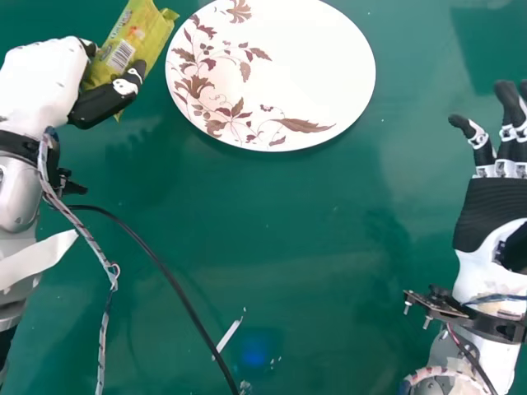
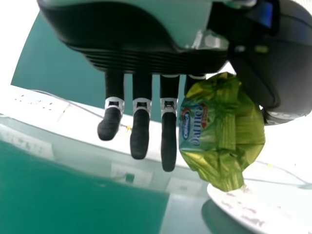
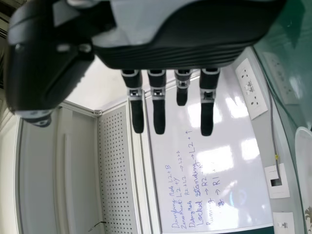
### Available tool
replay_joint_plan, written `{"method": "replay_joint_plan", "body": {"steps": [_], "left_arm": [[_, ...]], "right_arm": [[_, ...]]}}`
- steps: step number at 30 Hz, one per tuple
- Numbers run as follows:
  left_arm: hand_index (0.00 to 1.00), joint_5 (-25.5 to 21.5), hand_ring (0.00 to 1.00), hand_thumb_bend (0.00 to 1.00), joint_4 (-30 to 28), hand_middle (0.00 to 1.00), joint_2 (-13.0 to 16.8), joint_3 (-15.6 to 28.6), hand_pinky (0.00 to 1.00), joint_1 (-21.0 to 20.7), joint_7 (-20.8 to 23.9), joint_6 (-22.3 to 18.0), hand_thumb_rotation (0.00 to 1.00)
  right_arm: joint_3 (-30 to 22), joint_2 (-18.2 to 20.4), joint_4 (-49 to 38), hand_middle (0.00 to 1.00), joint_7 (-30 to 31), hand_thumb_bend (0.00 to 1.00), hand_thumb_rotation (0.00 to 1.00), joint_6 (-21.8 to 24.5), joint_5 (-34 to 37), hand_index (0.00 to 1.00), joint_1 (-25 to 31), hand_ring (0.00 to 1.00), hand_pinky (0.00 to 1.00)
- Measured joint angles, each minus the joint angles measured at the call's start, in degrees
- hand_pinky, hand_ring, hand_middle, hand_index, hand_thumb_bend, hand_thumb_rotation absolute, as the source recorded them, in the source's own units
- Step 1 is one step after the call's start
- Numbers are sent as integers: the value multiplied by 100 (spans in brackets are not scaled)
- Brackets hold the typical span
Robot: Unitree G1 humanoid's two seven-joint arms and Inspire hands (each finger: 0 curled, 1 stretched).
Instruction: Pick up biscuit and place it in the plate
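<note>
Biscuit packet (image 2: 228, 139) is crinkled, glossy, yellow-green.

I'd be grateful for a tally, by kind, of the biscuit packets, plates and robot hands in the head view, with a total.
Biscuit packet: 1, in the left hand
Plate: 1, with a leaf pattern
Robot hands: 2, the left hand and the right hand
Total: 4

Head view bright: you see soft shadow under the floral plate (image 1: 288, 78), blue glow on the green tabletop (image 1: 272, 222). Right wrist view: you get glare patches across the whiteboard (image 3: 170, 122). Left wrist view: your background washes out white.
</note>
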Motion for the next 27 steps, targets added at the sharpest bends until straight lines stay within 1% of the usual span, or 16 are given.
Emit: {"method": "replay_joint_plan", "body": {"steps": [4, 6, 10, 13, 15, 17, 21, 24, 27], "left_arm": [[52, -29, 21, 51, -88, 43, -54, 62, 13, 33, 106, -61, 0], [52, -32, 21, 51, -112, 43, -64, 106, 13, 38, 204, -118, 0], [52, -68, 21, 51, -158, 43, -122, 179, 13, 37, 351, -175, 0], [52, -106, 21, 51, -207, 43, -200, 193, 13, 37, 368, -210, 0], [52, -217, 21, 51, -218, 43, -229, 219, 13, 37, 402, -290, 0], [52, -314, 22, 51, -224, 43, -259, 251, 13, 40, 492, -407, 0], [52, -512, 22, 51, -234, 43, -315, 289, 14, 43, 690, -659, 0], [52, -546, 22, 51, -233, 43, -336, 293, 14, 40, 757, -819, 0], [52, -665, 22, 51, -233, 43, -358, 290, 14, 23, 761, -896, 0]], "right_arm": [[-2, 0, 9, 78, 13, 89, 24, 0, 2, 78, -5, 78, 65], [-3, 0, 10, 77, 13, 90, 22, 0, 2, 77, -7, 76, 63], [-3, -3, 14, 76, 24, 92, 23, 0, 12, 77, -9, 74, 59], [-5, -5, 15, 75, 24, 92, 19, 0, 11, 76, -16, 75, 60], [-6, -7, 20, 75, 24, 92, 17, 0, 11, 76, -22, 75, 61], [-15, -14, 38, 74, 36, 94, 13, -5, 9, 75, -39, 74, 61], [-25, -34, 70, 74, 125, 94, 9, -8, 36, 75, -72, 72, 60], [-64, -32, 79, 75, 126, 93, 10, -10, 36, 75, -92, 72, 60], [-83, -20, 79, 75, 116, 93, 11, -10, 27, 75, -95, 72, 60]]}}
